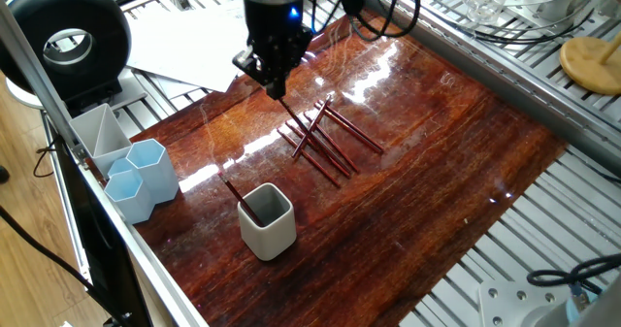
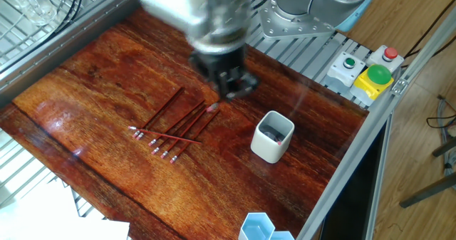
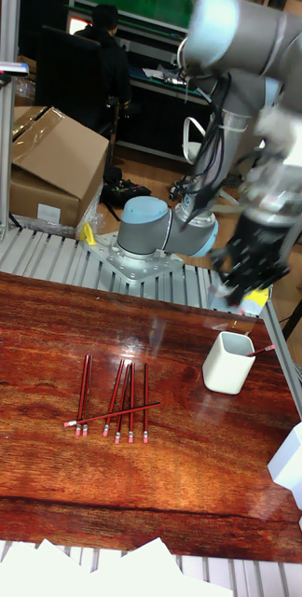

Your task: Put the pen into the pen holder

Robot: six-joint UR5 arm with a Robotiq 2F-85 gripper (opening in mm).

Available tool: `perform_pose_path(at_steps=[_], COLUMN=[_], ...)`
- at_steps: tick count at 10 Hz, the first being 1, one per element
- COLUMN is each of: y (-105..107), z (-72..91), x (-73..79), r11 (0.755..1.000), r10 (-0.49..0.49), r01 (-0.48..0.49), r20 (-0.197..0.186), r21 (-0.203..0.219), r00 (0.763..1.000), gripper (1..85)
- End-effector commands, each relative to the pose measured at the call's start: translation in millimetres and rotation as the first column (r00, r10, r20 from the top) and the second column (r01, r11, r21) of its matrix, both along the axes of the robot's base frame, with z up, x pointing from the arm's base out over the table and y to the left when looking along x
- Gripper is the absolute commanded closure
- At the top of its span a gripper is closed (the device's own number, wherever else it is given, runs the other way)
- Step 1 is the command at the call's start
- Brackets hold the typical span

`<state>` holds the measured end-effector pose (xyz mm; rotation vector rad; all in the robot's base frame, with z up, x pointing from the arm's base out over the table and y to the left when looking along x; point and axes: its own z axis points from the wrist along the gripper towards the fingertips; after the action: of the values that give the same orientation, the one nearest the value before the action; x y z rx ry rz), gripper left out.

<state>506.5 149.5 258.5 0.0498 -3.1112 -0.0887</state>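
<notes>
a pen point(image 2: 211, 107) is clenched in the gripper point(image 2: 229, 90) at upper centre – hung low (tip down) for carrying toward the pen holder point(image 2: 273, 136), which stands at right of centre.

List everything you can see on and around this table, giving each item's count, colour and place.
Pens lying: about seven, dark red, crossed in a pile mid-table
Pen: one, dark red, leaning out of the pen holder
Pen holder: one, off-white, near the table's edge
Hexagonal cups: two, pale blue, table corner
Tray: one, grey, behind the cups
Papers: a few, white, off the table
Fingers: black, above the table between pile and pen holder
</notes>
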Motion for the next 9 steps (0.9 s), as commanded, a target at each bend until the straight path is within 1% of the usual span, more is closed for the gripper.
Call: perform_pose_path(at_steps=[1,2,3,4,5,6,7,8,9], y=[46,59,65,67,67,70,73,73,76], z=[37.6,35.2,33.3,30.4,27.8,26.2,23.2,18.1,11.3], x=[-3.7,12.6,21.1,27.0,32.3,37.0,36.9,37.8,39.5], r11=[1.000,0.999,0.998,0.997,0.996,0.994,0.995,0.994,0.995], r10=[0.016,0.038,0.056,0.076,0.094,0.102,0.095,0.096,0.087], r01=[-0.018,-0.044,-0.064,-0.079,-0.091,-0.104,-0.104,-0.106,-0.101], r20=[0.104,0.185,0.236,0.276,0.306,0.331,0.336,0.345,0.366], r21=[0.017,0.030,0.025,0.001,-0.022,-0.013,0.007,0.011,0.021], r00=[0.994,0.982,0.970,0.958,0.948,0.938,0.937,0.934,0.927], gripper=[84.7,84.7,84.7,84.7,84.7,84.7,84.7,84.7,84.7])
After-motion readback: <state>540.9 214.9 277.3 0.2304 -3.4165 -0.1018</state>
